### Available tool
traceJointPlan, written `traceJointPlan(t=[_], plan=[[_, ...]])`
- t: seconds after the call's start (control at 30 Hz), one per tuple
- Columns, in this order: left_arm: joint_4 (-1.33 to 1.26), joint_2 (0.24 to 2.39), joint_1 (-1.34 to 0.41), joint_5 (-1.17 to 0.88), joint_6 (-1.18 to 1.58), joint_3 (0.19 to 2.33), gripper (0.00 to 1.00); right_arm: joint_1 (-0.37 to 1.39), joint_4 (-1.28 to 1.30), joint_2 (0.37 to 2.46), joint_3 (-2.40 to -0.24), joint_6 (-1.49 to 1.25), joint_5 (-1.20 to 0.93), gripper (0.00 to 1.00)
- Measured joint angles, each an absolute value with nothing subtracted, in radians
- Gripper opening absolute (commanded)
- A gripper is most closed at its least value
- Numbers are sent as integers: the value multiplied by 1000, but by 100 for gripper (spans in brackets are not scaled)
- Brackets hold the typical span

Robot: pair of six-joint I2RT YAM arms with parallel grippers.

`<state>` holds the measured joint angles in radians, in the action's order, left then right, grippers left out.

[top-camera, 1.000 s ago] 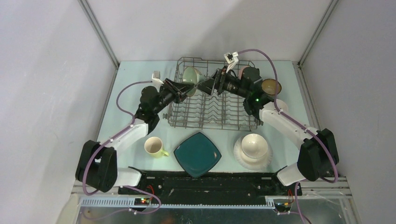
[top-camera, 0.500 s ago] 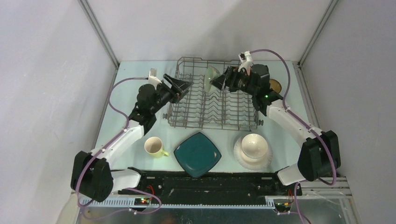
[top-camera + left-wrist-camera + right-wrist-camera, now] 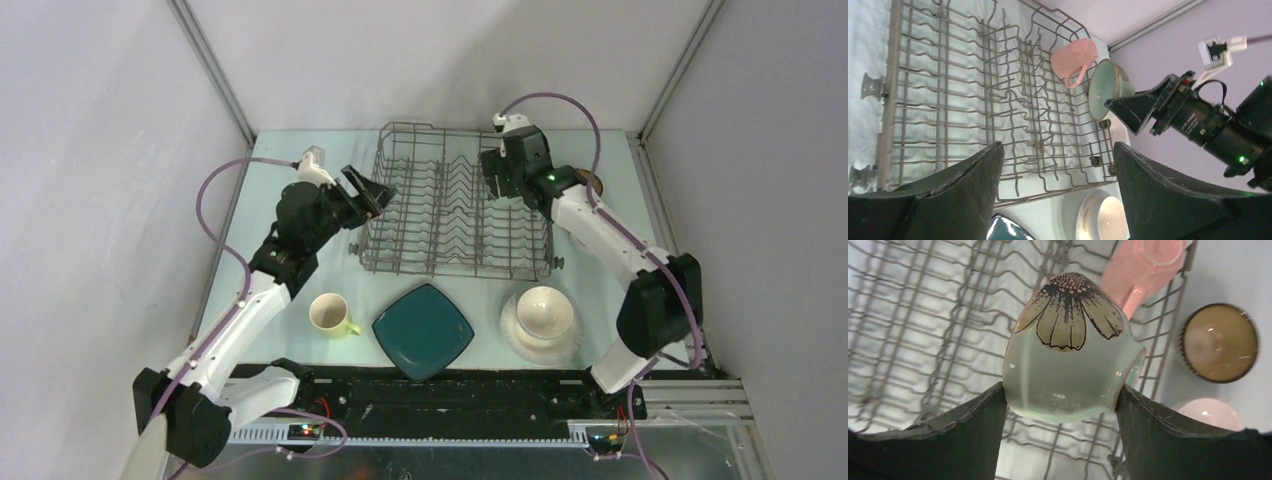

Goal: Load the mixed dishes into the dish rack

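My right gripper (image 3: 1062, 390) is shut on the pale green bowl (image 3: 1068, 355) with a flower print, both fingers against its sides, above the back right of the dish rack (image 3: 455, 270). From above, the right gripper (image 3: 497, 188) hides the bowl. A pink mug (image 3: 1143, 265) lies in the rack's corner. My left gripper (image 3: 368, 190) stands open and empty at the rack's left edge. In front of the rack are a yellow-green mug (image 3: 328, 314), a dark teal square plate (image 3: 423, 331), and a white bowl (image 3: 545, 310) on a white plate (image 3: 512, 335).
A brown bowl (image 3: 1220, 342) stands on the table just right of the rack, partly behind the right arm (image 3: 590, 215) from above. Side walls close in left and right. Both arm bases sit at the near edge.
My left gripper let go of the pale green bowl, opened and drew back to the left. My right gripper carried the bowl toward the rack's back right corner.
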<state>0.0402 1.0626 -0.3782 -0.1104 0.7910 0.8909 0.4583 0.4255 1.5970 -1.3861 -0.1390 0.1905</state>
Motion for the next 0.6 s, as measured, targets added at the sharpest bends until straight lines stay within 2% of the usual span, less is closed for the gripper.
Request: traceJointPlan(t=[0.2,0.6], plan=[[91,1035,-378,-72,743,866,85,496,548,1775,-1557,-42,357,8],[142,954,-378,12,668,794,87,512,657,1972,-1584,44,555,9]])
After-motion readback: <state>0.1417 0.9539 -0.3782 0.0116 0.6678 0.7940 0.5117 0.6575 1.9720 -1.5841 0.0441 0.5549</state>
